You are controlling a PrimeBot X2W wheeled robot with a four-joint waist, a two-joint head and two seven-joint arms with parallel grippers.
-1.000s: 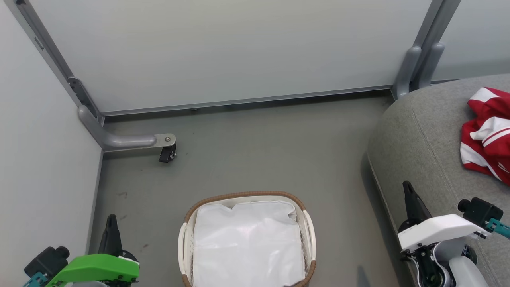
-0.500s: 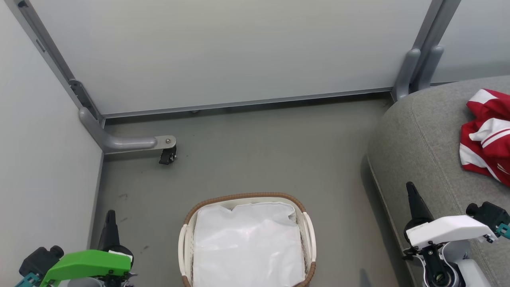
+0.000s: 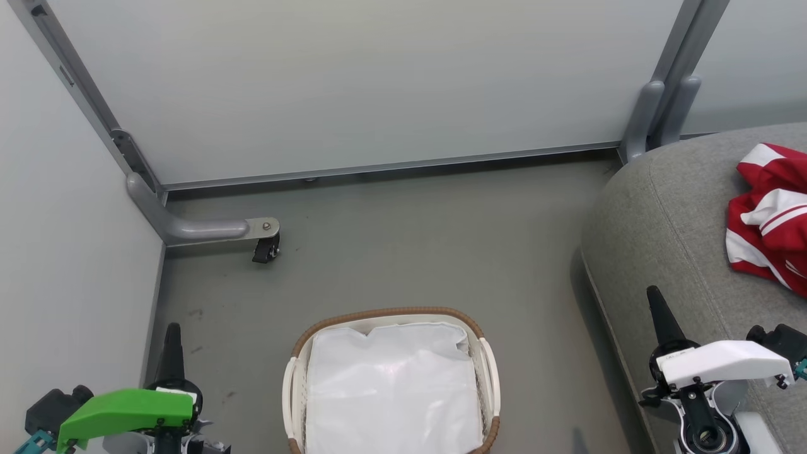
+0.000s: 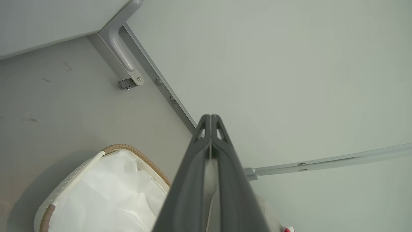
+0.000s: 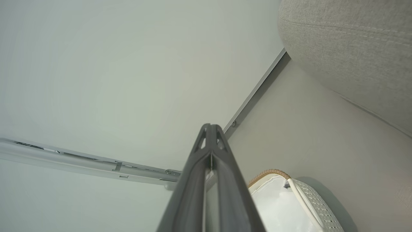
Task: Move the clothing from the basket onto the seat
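So here's where I'm at: both hands are clenched on nothing, fingers pressed flat together right up to the tips. My left gripper [image 3: 171, 331] hangs over the floor [image 3: 403, 239] to the left of the basket [image 3: 388, 311], close to the pale partition panel [image 3: 69, 265] on that side. My right gripper [image 3: 656, 296] sits just inside the near left edge of the seat [image 3: 668, 202], fingers pointing away from me. The basket stands on the floor between the two, apart from both, with its white liner [image 3: 391, 384] spread across the inside. The clothing [image 3: 766, 214] is a crumpled red-and-white heap lying on top of the seat, off toward the right, well back from the seat's rounded corner and apart from my right gripper. There's also a little black caster [image 3: 265, 247] on a grey bracket near the far left corner of the floor.
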